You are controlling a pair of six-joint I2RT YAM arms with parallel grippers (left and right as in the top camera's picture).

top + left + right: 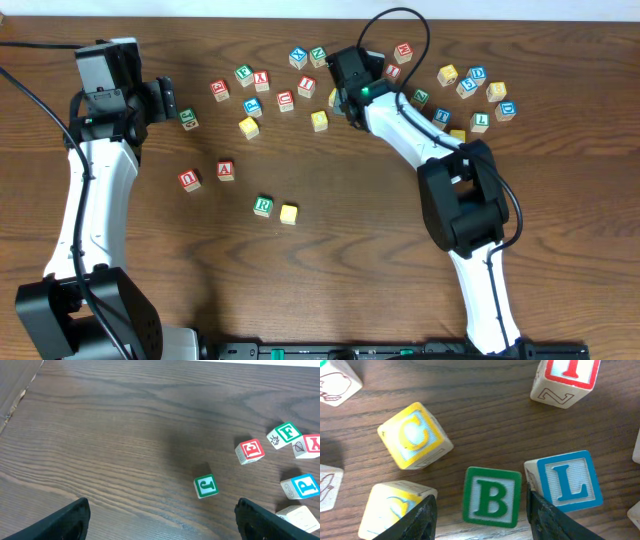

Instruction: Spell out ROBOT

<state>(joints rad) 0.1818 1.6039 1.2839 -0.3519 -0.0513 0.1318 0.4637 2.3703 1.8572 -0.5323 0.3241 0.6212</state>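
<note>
Cube faces read green B (492, 497), blue L (570, 481), yellow C (415, 435), green J (206, 486), red E (251, 450).

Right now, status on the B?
Left claw open, empty. Right claw open, straddling B, not gripping yet. L tight beside B, near one finger. R and yellow cube side by side.

Overhead camera looks straight down on the table (330, 260); left wrist view slants low across it, sharing the green J cube (206, 485); right wrist view hangs close above the green B cube (492, 496).
</note>
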